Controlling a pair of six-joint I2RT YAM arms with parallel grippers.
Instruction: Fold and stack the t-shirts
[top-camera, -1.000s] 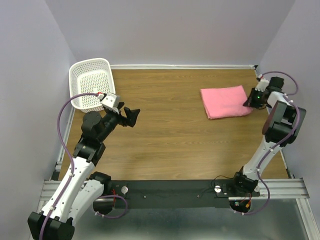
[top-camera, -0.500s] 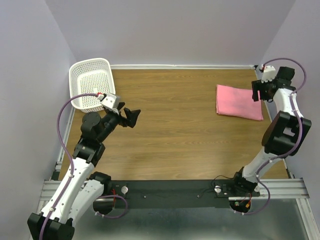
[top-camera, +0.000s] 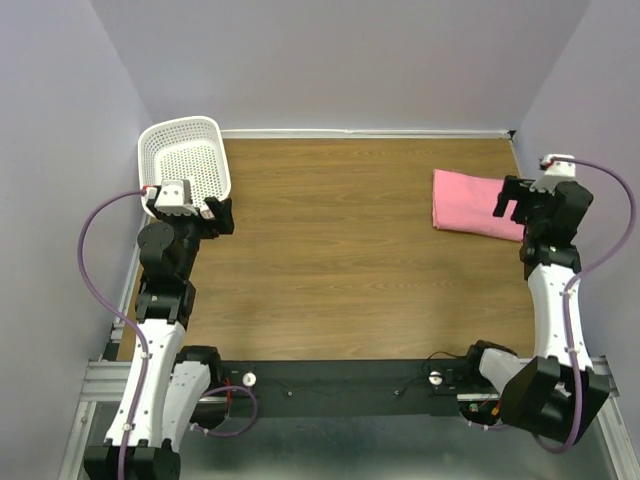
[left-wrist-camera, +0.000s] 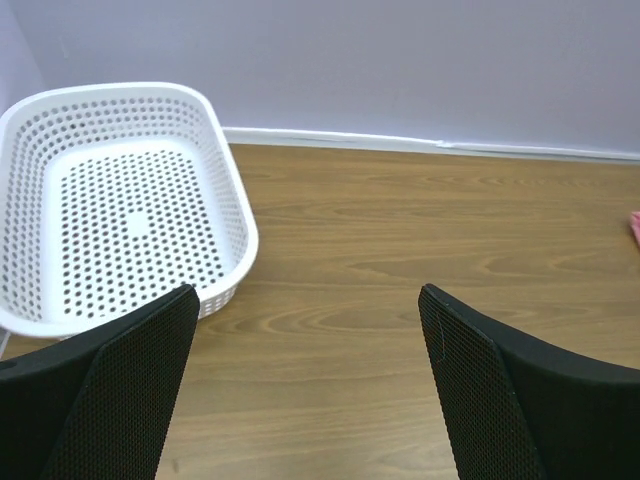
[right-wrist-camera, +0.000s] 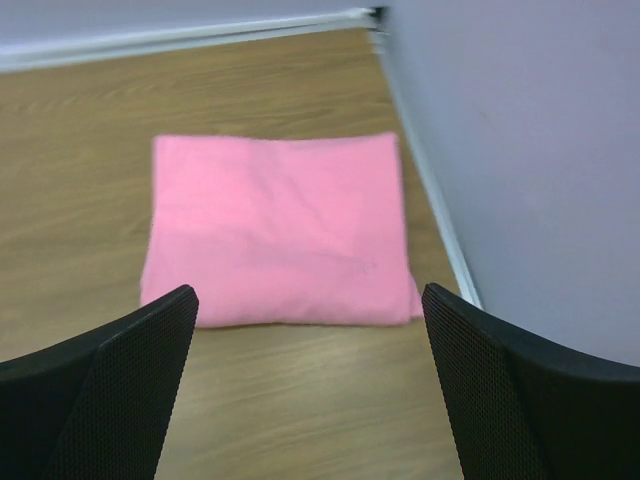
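One folded salmon-pink t-shirt (top-camera: 472, 203) lies flat at the table's far right, near the right wall. In the right wrist view the t-shirt (right-wrist-camera: 280, 230) sits just ahead of my fingertips, apart from them. My right gripper (top-camera: 512, 199) hovers at the shirt's right edge and is open, with nothing between its fingers (right-wrist-camera: 308, 300). My left gripper (top-camera: 218, 215) is at the far left beside the basket, open and holding nothing (left-wrist-camera: 306, 292), with bare wood below it.
A white perforated basket (top-camera: 180, 124) stands in the far left corner with nothing inside; its rim (left-wrist-camera: 240, 215) is just left of my left fingers. The right wall (right-wrist-camera: 520, 150) runs close along the shirt. A white skirting strip (top-camera: 360, 132) marks the back edge.
My right gripper slid the folded t-shirt to the right, let go and opened, then rose clear of it. My left arm swung left toward the basket.
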